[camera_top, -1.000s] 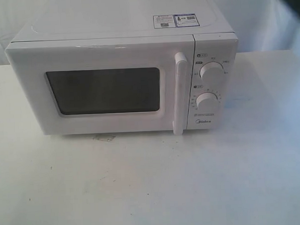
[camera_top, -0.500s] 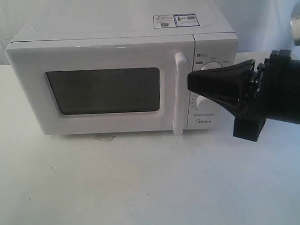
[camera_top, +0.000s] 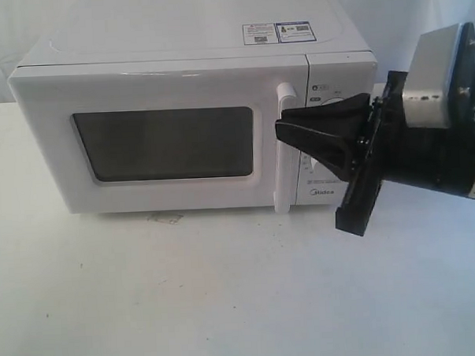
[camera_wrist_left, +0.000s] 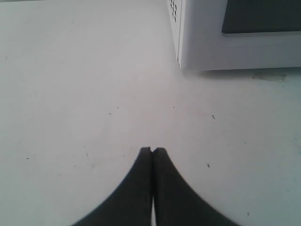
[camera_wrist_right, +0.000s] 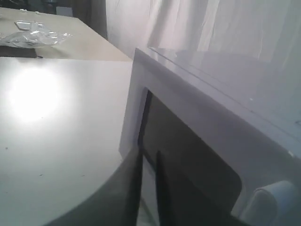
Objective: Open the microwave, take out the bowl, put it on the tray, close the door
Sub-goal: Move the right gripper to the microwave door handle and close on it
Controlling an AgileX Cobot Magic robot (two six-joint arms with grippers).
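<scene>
The white microwave (camera_top: 178, 78) stands on the white table with its door (camera_top: 55, 154) closed. The dark window (camera_top: 169, 144) shows nothing of the bowl, which is hidden. My right gripper (camera_top: 279, 130) comes in from the right in front of the knob panel, its tip just beside the tall white handle (camera_top: 283, 172) and not touching it. In the right wrist view the right gripper (camera_wrist_right: 148, 153) is open by a narrow gap, with nothing between the fingers. My left gripper (camera_wrist_left: 152, 149) is shut and empty above bare table, short of the microwave's corner (camera_wrist_left: 181, 56). No tray is in view.
The white table (camera_top: 226, 289) stretches in front of the microwave, with a small stain (camera_top: 164, 219) under the door's edge. A white curtain hangs behind. In the right wrist view a clear plastic bag (camera_wrist_right: 35, 35) lies on a beige table far off.
My right arm has come into the exterior view from the right and moved left, from in front of the knobs to just beside the door handle. The microwave has not moved.
</scene>
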